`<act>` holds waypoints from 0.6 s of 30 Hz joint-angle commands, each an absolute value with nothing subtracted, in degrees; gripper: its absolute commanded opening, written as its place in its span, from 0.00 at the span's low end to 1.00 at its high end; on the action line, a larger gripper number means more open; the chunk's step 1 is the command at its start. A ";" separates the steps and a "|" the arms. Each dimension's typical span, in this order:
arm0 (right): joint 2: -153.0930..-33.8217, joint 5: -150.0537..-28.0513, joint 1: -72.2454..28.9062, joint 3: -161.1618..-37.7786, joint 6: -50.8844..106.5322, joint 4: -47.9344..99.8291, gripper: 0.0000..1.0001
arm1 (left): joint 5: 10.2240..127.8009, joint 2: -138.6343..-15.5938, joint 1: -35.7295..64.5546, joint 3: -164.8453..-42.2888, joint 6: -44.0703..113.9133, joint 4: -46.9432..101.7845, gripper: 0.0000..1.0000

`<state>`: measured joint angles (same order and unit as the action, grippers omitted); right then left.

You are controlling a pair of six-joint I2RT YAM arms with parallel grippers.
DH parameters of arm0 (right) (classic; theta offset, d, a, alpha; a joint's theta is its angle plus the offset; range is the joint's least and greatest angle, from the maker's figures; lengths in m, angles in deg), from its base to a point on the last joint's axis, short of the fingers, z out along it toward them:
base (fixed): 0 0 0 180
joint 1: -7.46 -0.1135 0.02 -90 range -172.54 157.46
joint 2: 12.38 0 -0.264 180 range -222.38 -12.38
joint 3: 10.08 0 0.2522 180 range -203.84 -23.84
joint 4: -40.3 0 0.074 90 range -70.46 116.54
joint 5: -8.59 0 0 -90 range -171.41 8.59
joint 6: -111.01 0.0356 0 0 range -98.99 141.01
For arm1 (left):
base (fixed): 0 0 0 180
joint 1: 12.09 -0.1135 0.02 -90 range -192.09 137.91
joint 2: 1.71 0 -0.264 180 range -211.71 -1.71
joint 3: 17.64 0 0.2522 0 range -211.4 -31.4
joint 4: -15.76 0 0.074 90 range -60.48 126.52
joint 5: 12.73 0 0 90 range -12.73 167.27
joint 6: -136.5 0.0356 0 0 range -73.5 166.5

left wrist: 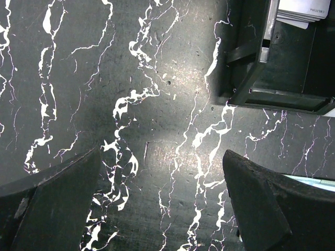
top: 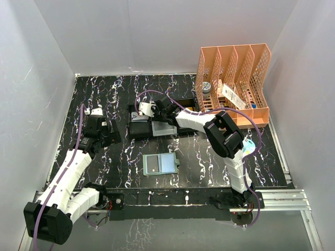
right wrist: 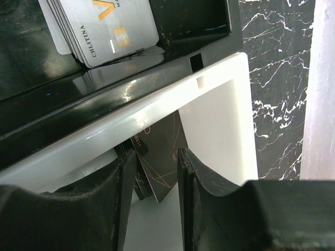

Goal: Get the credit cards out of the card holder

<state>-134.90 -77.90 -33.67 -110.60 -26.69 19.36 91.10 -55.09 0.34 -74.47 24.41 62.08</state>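
Observation:
The card holder [top: 159, 164] lies open and flat on the table's middle, pale blue-green inside, with no gripper on it. My right gripper [right wrist: 155, 163] hovers over a white tray [right wrist: 220, 120], jaws parted. A dark credit card [right wrist: 159, 138] with thin gold lines lies in that tray beneath the gap, on other dark cards, and neither finger touches it. Silver credit cards [right wrist: 112, 31] are stacked in the black tray [right wrist: 199, 21] beyond. My left gripper [left wrist: 162, 209] stands wide open over bare table, left of the trays [top: 141, 125].
An orange file rack [top: 233, 83] with small items stands at the back right. In the left wrist view, the black tray's corner [left wrist: 282, 78] is at the upper right and a pale edge of the card holder [left wrist: 314, 181] at the right. White walls enclose the table.

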 commanded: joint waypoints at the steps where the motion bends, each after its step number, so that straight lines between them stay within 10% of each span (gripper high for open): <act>1: -134.45 -78.83 -33.36 -113.57 -26.02 19.17 0.36 | 90.14 -55.46 0.12 -75.21 25.13 61.76 0.99; 18: -126.70 -82.02 -32.62 -113.56 -15.15 22.65 0.49 | 89.75 -55.12 0.13 -75.20 25.23 61.74 0.99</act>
